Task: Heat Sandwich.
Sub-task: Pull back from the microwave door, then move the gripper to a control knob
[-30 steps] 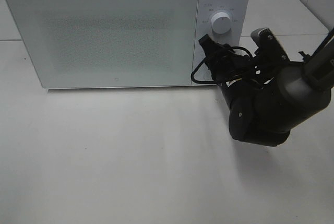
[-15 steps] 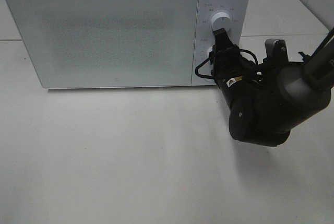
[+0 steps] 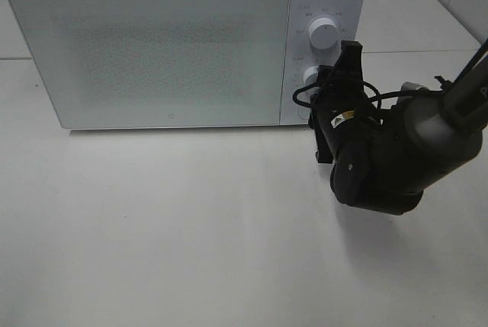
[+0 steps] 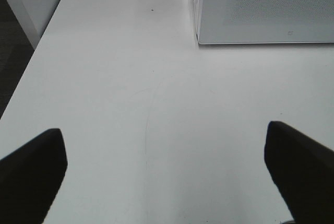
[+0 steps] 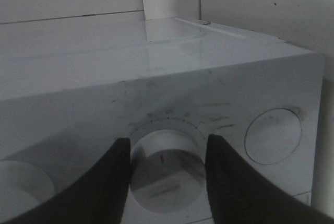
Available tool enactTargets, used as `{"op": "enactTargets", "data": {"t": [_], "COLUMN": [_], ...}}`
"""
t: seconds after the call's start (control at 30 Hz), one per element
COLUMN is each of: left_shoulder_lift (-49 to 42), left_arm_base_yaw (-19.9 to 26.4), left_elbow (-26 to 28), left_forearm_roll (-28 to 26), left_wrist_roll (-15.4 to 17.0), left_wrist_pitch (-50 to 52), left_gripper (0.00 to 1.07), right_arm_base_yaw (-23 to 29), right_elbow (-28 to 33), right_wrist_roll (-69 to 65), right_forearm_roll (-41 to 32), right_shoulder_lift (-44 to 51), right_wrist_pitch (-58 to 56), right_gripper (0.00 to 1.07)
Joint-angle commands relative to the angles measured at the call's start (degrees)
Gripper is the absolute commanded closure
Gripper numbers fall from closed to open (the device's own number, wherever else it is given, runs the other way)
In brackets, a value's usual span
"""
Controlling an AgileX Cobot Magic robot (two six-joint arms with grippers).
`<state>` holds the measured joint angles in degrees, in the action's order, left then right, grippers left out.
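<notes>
Currently right fingers clasping lower knob of microwave, left fingers spread wide, holding nothing

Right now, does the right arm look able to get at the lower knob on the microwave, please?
Yes, it seems so: the right gripper has its fingers against both sides of the lower knob on the microwave, with nothing in between.

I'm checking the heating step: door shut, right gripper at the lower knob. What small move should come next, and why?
Probably close the right gripper onto the lower knob: its fingers flank that knob, but I cannot tell whether they pinch it yet. The microwave door is shut, so turning this dial seems to be what remains.
</notes>
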<state>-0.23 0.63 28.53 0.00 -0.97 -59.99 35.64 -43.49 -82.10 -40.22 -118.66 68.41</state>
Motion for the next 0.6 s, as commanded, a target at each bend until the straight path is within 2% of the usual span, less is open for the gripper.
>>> {"op": "enactTargets", "data": {"t": [0.03,0.6], "left_shoulder_lift": [-1.49,-1.49], "left_arm_base_yaw": [0.06,0.06], "left_elbow": [-0.23,-0.23], "left_forearm_roll": [0.00,0.00], "left_wrist_roll": [0.00,0.00], "left_wrist_pitch": [0.57,0.57], "left_gripper": [0.09,0.09], "right_arm_base_yaw": [0.29,0.29], "right_elbow": [-1.89,-3.67], "right_wrist_roll": [-4.58,-2.86], "right_forearm_roll": [1.83,1.43], "right_shoulder_lift": [0.40,0.40], "right_wrist_pitch": [9.17,9.00], "right_gripper": [1.07,1.05]}}
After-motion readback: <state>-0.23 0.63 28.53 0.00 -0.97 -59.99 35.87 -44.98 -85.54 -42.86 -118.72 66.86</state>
